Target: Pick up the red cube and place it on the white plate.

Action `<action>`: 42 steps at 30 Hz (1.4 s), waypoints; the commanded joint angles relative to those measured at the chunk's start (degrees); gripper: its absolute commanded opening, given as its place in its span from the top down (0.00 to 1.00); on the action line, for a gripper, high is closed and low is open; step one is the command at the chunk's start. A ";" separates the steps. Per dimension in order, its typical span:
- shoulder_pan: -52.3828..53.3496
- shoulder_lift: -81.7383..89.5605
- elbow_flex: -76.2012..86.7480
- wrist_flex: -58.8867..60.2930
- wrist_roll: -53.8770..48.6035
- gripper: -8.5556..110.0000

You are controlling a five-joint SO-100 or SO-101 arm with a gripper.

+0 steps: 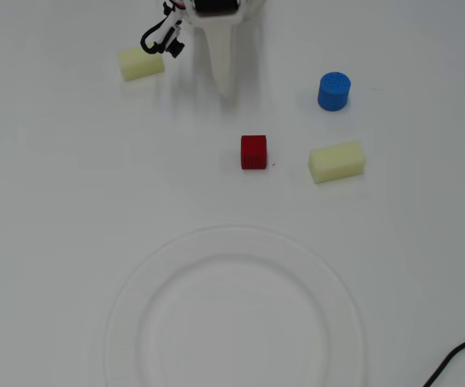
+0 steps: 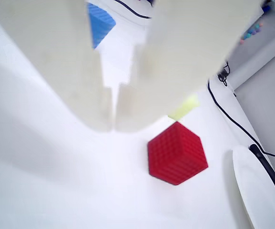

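Note:
The red cube [image 1: 254, 151] sits on the white table near the middle of the overhead view; it also shows in the wrist view [image 2: 177, 153]. The white plate [image 1: 127, 298] lies at the bottom of the overhead view, well below the cube; its rim shows at the right edge of the wrist view [image 2: 251, 195]. My gripper [image 1: 226, 81] hangs at the top of the overhead view, above the cube and apart from it. In the wrist view my gripper [image 2: 113, 126] has its two white fingers pressed together, empty.
A blue cylinder [image 1: 334, 91] stands to the upper right of the cube. One pale yellow foam block [image 1: 337, 161] lies right of the cube, another [image 1: 141, 64] at the upper left beside the arm. A black cable [image 1: 458, 355] crosses the bottom right corner.

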 commanded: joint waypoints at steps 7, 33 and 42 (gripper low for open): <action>0.09 -10.46 -15.12 -2.64 0.88 0.93; -5.89 -74.71 -47.37 -17.93 3.43 0.67; -6.15 -84.64 -51.94 -18.28 1.41 0.66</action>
